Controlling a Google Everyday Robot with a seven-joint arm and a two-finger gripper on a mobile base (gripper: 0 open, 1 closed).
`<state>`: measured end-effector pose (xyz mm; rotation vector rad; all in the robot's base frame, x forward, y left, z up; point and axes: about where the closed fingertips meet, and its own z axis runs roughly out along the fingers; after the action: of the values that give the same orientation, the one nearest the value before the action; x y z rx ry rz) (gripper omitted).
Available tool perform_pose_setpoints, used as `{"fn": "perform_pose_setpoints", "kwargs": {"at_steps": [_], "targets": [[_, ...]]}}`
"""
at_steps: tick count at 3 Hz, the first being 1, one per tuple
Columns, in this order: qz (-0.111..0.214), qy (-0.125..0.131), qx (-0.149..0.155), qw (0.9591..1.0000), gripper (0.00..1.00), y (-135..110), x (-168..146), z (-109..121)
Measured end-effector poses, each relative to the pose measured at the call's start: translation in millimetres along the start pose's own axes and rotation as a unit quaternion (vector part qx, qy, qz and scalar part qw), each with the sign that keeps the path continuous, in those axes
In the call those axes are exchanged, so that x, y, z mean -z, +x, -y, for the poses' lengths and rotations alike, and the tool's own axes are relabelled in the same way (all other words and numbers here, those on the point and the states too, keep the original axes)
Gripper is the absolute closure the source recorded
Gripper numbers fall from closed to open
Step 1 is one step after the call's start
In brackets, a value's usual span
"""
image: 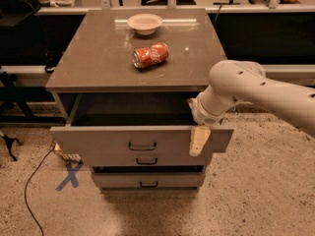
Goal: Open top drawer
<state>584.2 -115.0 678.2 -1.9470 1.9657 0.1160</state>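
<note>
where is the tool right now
In the camera view the tool sits at the right end of the front panel of the pulled-out top drawer, right of its black handle and below the cabinet top.
</note>
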Motion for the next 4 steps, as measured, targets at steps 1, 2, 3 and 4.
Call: {"fn": "perform_pose_setpoints", "kwargs": {"at_steps": [1, 2, 3, 4], "targets": [[-0.022, -0.023, -0.009, 0.9995, 0.0, 4.5, -8.1, -1.6], [-0.034, -0.042, -0.023, 0.9983, 0.14, 10.4, -11.8, -7.6], [-0.048, -0.063, -0.046, 0.9958, 0.39, 17.3, -8.1, -23.4], [-0.06, -0.075, -0.077, 0.9924, 0.62, 26.4, 1.5, -45.1]]}}
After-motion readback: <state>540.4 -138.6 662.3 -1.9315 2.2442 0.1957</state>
